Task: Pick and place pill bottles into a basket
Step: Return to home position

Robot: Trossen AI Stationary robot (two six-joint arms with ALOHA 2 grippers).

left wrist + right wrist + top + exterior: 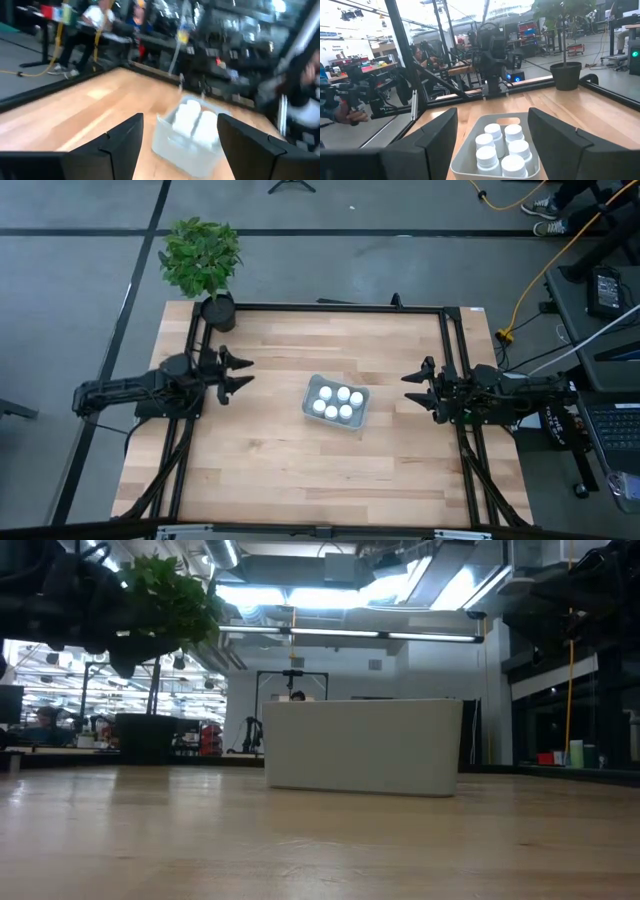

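Note:
The grey-blue basket [336, 403] stands on the middle of the wooden table and holds several white pill bottles [336, 402] upright on their bases. It shows as a pale box in the low view [362, 746], and with the bottles in the left wrist view [187, 134] and the right wrist view [500, 150]. My left gripper [245, 370] is open and empty, left of the basket. My right gripper [408, 388] is open and empty, right of the basket. Both point at the basket from a distance.
A green plant in a black pot [217, 310] stands at the table's far left corner. Black frame rails [330, 307] run along the far edge and both sides. Bare wood lies around the basket on all sides.

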